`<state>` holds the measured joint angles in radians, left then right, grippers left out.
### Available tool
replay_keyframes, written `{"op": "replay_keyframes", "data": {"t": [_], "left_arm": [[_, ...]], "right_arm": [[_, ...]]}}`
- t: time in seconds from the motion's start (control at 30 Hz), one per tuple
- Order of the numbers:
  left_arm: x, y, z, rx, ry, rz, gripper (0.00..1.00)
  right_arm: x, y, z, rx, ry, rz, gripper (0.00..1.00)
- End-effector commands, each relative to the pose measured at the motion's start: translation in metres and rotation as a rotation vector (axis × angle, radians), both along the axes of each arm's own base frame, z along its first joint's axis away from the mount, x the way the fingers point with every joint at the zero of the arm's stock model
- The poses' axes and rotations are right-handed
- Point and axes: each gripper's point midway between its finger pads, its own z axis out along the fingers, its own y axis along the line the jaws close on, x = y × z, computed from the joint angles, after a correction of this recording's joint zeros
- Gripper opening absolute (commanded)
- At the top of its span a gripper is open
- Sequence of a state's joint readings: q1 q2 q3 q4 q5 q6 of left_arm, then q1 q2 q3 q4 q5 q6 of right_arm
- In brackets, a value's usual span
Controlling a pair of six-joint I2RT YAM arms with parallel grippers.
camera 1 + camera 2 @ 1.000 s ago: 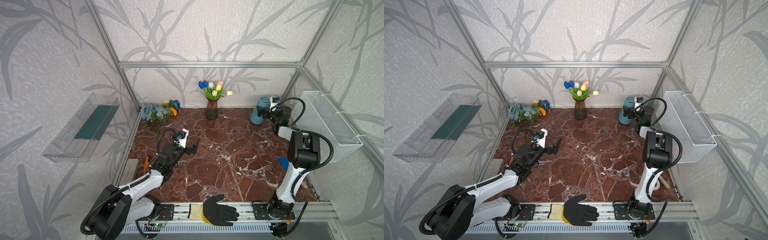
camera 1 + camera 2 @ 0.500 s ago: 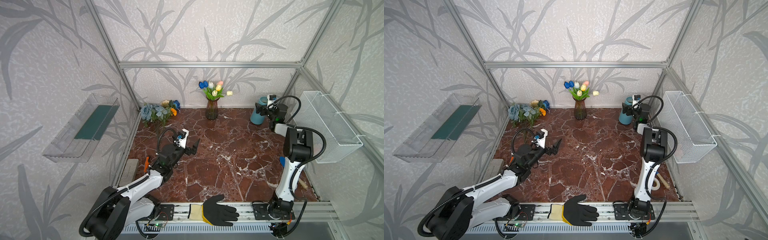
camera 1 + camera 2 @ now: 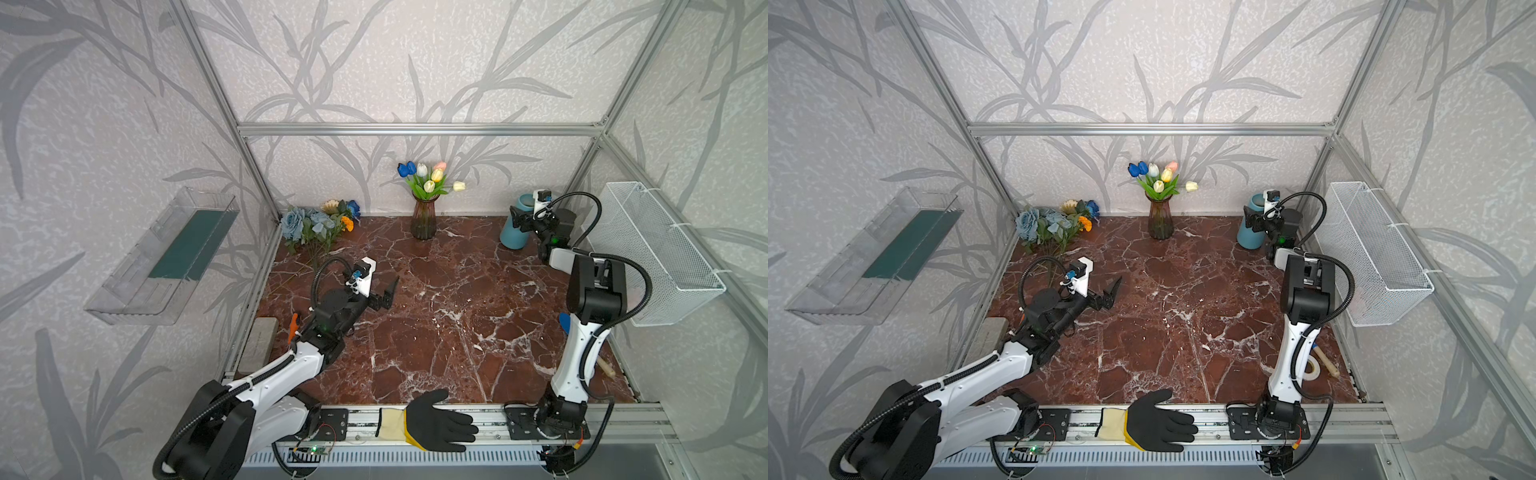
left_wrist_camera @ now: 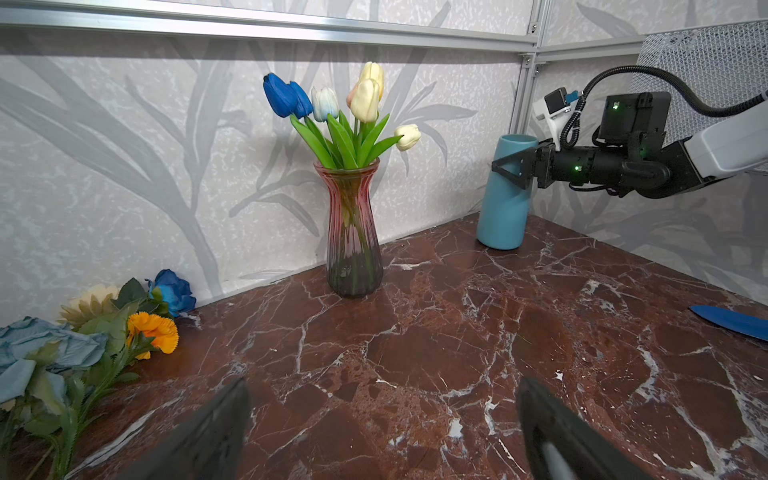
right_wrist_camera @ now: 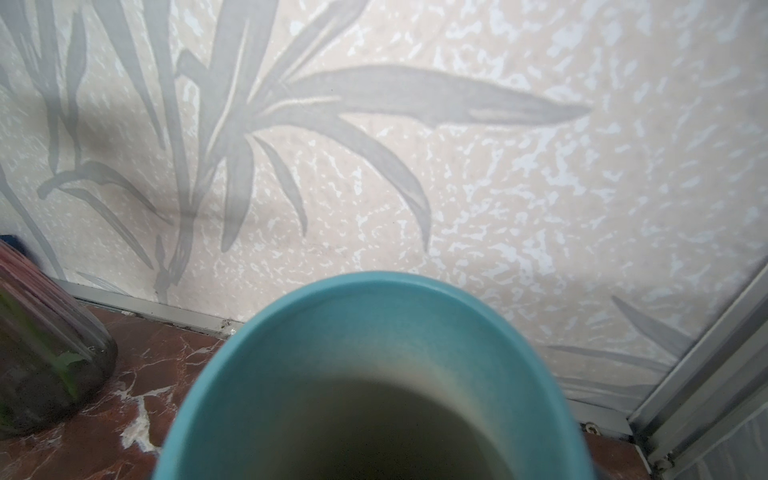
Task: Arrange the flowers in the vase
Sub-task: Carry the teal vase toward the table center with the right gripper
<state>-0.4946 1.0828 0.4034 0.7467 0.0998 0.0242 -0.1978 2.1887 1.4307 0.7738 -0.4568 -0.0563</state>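
Matte teal cylindrical vase [image 4: 505, 195] sits, apparently, between black right fingers [image 4: 532, 166].

Ahead of the left gripper [image 4: 382, 388], its fingers [image 4: 216, 428] spread wide, the marble tabletop [image 4: 415, 332] lies bare right up to the glass vase [image 4: 353, 232] of tulips [image 4: 345, 104] by the back wall [image 4: 166, 166]. Off to its left the loose flowers [image 4: 83, 340] heap in the corner. Far to its right the blue vase [image 4: 503, 208] fills the other corner, and the right gripper [image 4: 511, 166] and its arm reach across at the vase's upper part; a wire basket [image 3: 660, 249] hangs behind that arm
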Motion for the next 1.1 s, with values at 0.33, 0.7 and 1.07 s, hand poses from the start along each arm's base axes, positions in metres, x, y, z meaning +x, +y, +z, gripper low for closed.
{"op": "replay_keyframes", "data": {"t": [0.33,0.7,1.07], "left_arm": [[0.016,0.064,0.009,-0.077,0.105,0.350,0.99],[0.035,0.114,-0.014,-0.175,0.263,0.506,0.94],[0.043,0.121,-0.028,-0.155,0.299,0.545,0.93]], "right_arm": [[-0.087,0.094,0.050,-0.021,-0.113,0.231,0.00],[-0.222,0.255,0.068,-0.010,-0.186,0.691,0.00],[-0.287,0.350,0.064,-0.105,-0.246,0.934,0.00]]}}
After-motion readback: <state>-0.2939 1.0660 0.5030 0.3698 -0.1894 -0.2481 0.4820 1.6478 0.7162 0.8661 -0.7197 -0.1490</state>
